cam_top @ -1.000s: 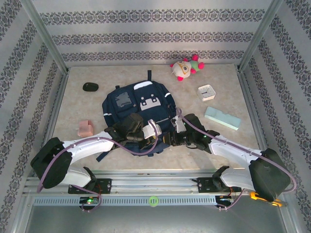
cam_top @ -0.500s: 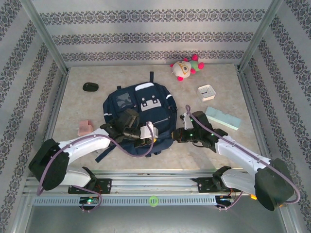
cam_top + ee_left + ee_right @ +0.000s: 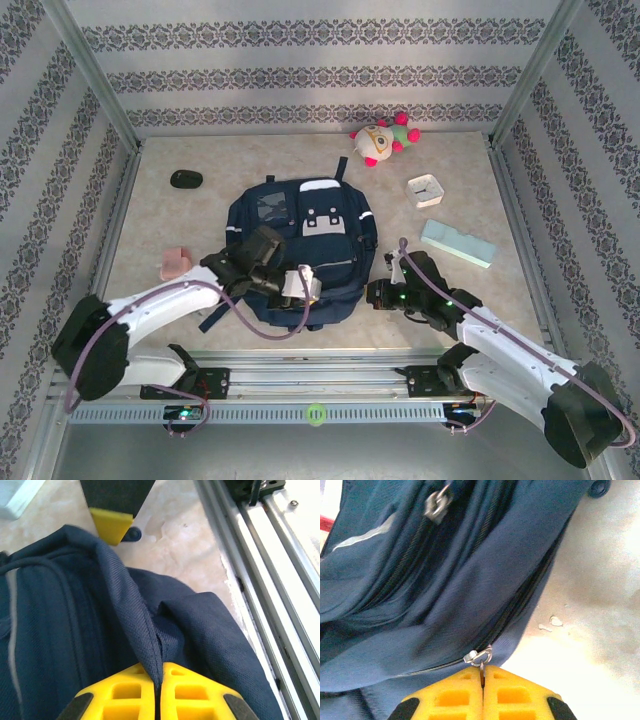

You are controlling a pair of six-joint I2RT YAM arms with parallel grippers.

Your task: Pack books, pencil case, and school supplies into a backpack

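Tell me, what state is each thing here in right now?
backpack: lying flat on the table, front up
left end effector: shut, pinching a fold of the backpack's fabric
right end effector: shut on the zipper pull
pencil case: lying on the table, outside the backpack
pink block: on the table, not packed
clock: lying face up
plush toy: lying at the table's far edge

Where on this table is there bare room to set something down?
Bare tabletop runs along the back wall between the black oval object and the plush toy, and on the left between that oval and the pink block. Crowded: the right side, with clock and pencil case, and near the backpack, where the left arm and right arm reach in.
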